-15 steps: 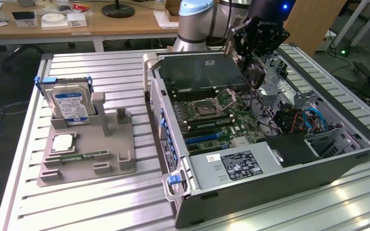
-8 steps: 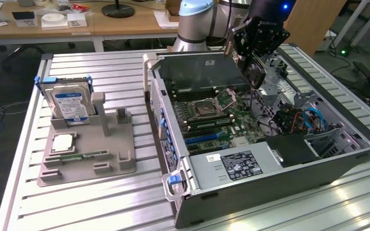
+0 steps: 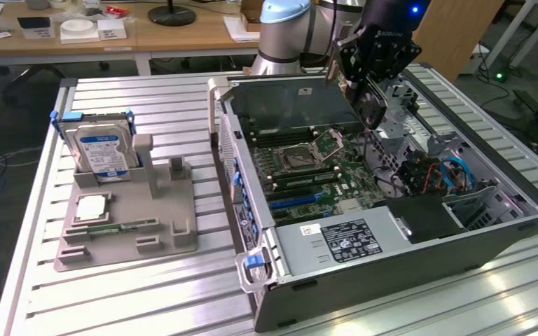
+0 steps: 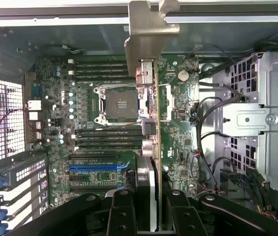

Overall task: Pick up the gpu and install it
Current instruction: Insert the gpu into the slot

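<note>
The gripper [image 3: 370,84] is pinching the gpu [image 3: 369,110] near one end, with a finger pressing on each face. It is holding the card edge-down over the open computer case [image 3: 493,231], above the motherboard [image 3: 321,175] and not touching it. From the wrist view, the card's silvery end bracket [image 4: 148,34] is pointing toward the case's far wall.

Beneath the card, the CPU socket [image 4: 121,105] and rows of memory slots [image 4: 102,69] are lying to one side. A coin battery [image 4: 182,75] and loops of black cable [image 4: 202,128] are lying to the other. A blue expansion slot [image 4: 97,167] is running along the board on the socket's side, near the fingers. A metal drive cage [image 4: 271,123] is standing close beside the cables, and blue and red wires [image 3: 448,175] are crowding the case's corner by it.

On the exterior view's left, a grey holder [image 3: 129,224] is sitting on the slatted metal table [image 3: 157,301], well apart from the case. It is carrying a hard drive [image 3: 104,150] standing upright, a processor chip [image 3: 92,208] and a green memory stick [image 3: 115,229].

The hard drive is showing a blue label and the power supply [image 3: 339,241] a black one, but the print on both is too small to read. White lettering on the gripper's body is also unreadable.
</note>
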`<move>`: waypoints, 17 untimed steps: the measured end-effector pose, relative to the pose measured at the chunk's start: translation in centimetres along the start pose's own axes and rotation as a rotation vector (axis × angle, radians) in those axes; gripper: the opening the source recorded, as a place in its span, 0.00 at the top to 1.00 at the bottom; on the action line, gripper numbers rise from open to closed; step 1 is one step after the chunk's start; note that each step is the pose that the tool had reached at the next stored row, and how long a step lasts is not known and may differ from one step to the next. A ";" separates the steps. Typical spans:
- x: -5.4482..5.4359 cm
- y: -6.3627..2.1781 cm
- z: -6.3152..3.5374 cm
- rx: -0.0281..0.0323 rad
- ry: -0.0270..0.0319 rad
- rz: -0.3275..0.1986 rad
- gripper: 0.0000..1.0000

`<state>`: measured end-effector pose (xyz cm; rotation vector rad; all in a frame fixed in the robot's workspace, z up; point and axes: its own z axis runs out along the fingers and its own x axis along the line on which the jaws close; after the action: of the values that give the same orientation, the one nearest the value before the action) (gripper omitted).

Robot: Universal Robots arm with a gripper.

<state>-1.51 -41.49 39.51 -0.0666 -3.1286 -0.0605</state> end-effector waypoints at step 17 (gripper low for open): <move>0.0 0.00 0.00 0.0031 0.0097 -0.254 0.72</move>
<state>-1.52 -41.49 39.51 0.3293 -3.1072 -0.0577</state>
